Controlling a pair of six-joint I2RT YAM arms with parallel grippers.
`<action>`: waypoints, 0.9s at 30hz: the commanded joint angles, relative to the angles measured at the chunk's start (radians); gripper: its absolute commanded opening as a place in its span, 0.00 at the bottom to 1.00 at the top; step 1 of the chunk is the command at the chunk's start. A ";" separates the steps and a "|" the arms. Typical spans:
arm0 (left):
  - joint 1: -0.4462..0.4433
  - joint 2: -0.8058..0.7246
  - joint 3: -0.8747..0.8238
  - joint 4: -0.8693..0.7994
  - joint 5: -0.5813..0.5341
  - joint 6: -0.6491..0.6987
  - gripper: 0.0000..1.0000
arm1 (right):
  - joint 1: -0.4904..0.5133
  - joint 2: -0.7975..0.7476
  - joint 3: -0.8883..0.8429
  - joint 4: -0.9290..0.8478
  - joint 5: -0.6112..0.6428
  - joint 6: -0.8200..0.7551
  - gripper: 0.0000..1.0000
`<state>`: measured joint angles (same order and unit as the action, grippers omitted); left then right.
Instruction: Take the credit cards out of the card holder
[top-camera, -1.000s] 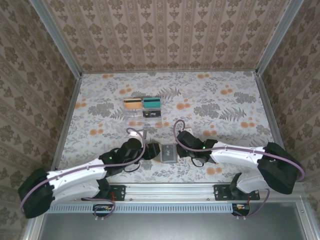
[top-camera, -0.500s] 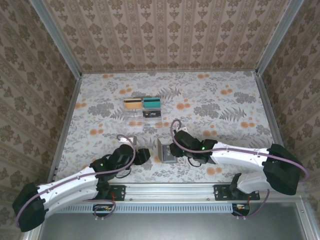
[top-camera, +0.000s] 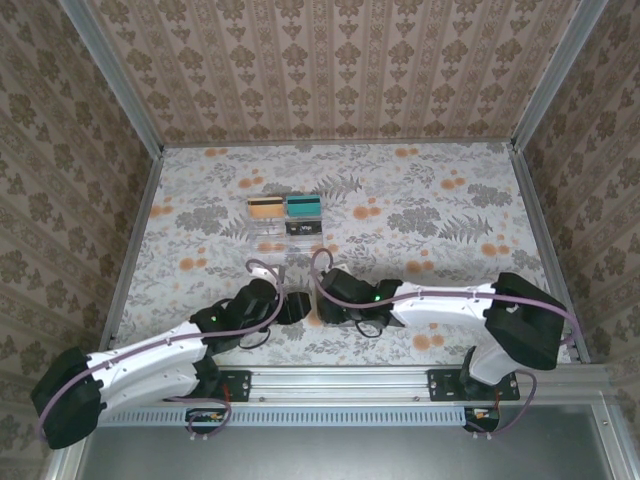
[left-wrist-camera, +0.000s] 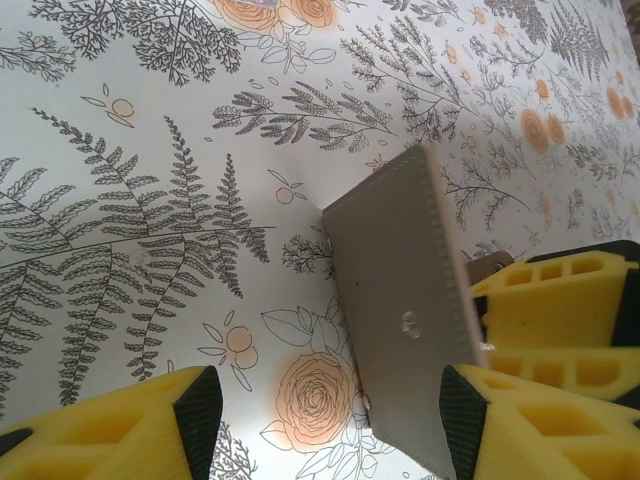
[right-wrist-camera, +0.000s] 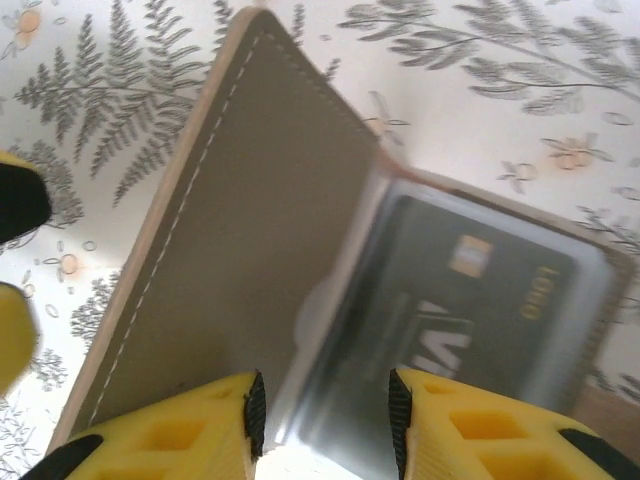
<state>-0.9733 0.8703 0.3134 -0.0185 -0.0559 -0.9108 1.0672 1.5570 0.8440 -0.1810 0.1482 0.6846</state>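
Observation:
The grey-brown card holder (right-wrist-camera: 230, 250) lies open under my right gripper (right-wrist-camera: 322, 420). Its left flap is tilted up, and its right panel has a clear pocket over a dark credit card (right-wrist-camera: 470, 310) with a gold chip. The right jaws are open, straddling the pocket's edge at the wallet's near side. In the left wrist view the raised flap (left-wrist-camera: 400, 300) stands on edge over the table, a right finger (left-wrist-camera: 560, 310) behind it. My left gripper (left-wrist-camera: 320, 420) is open, the flap's lower corner near its right finger. From above, the card holder (top-camera: 318, 296) sits between both grippers.
A clear acrylic stand (top-camera: 285, 232) at mid-table shows an orange card (top-camera: 264, 207), a teal card (top-camera: 303, 205) and a dark one below. The floral tablecloth (top-camera: 450, 200) is bare to the right and back. Patterned walls close in three sides.
The card holder stayed open with one flap up. My right gripper slid left over it. My left gripper pulled back, then came forward to the flap.

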 joint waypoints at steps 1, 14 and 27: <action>0.006 -0.007 0.016 0.013 0.011 0.017 0.64 | 0.010 0.052 0.035 0.021 -0.031 -0.009 0.44; 0.009 -0.016 -0.019 -0.002 -0.016 0.012 0.60 | 0.007 0.083 0.020 0.034 -0.024 0.004 0.44; 0.013 0.133 -0.024 -0.021 -0.069 -0.029 0.36 | -0.041 -0.123 -0.112 0.005 0.040 0.050 0.49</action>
<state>-0.9661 0.9920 0.3019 -0.0235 -0.0986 -0.9268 1.0527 1.4841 0.7799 -0.1631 0.1604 0.6971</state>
